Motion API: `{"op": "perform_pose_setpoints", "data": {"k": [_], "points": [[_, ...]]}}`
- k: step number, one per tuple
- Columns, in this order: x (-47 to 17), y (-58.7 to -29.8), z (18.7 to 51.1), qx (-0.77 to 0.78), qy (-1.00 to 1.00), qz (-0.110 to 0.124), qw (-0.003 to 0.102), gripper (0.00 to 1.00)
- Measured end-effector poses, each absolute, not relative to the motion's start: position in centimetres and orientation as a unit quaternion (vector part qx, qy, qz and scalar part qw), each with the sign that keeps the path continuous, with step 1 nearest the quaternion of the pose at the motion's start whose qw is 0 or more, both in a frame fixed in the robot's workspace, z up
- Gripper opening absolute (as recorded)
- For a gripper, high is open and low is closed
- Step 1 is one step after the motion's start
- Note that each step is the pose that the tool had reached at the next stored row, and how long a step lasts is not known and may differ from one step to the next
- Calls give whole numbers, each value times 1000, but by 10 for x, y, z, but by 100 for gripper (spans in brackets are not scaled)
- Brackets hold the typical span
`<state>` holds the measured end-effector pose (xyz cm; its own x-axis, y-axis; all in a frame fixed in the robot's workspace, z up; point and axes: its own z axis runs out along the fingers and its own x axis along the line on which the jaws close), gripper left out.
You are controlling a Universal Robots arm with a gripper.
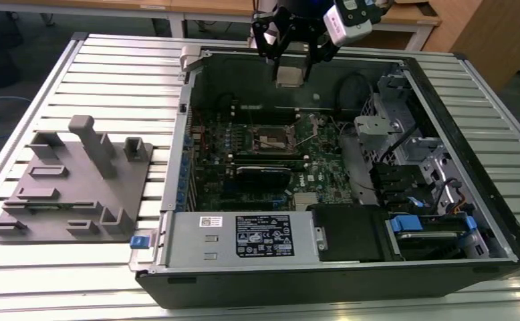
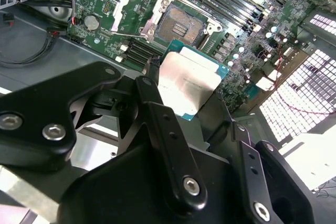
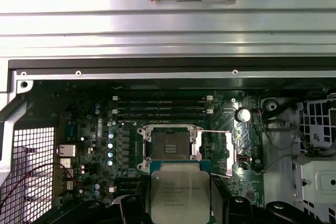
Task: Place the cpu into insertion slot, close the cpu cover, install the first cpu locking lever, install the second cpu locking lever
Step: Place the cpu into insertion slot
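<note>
Exterior view: jaws clenched on the cpu [image 1: 289, 75], held high over the open case, well apart from the insertion slot [image 1: 275, 138]. Second wrist view: cpu cover [image 2: 122, 9] is swung open, socket bare. First wrist view: chip edges look square w/ the slot, so best lower it flat & slow, no force.

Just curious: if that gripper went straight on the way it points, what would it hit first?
Probably the green circuit board beside the insertion slot, the cpu held by the gripper touching first; depth is unclear, so possibly the slot itself.
</note>
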<state>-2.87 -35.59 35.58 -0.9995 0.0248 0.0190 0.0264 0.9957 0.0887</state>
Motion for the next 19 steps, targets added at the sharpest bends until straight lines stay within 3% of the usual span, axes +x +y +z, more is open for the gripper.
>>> {"op": "perform_pose_setpoints", "data": {"k": [19], "points": [[-29, -356, 351, -13, -999, -44, 9, 54]]}}
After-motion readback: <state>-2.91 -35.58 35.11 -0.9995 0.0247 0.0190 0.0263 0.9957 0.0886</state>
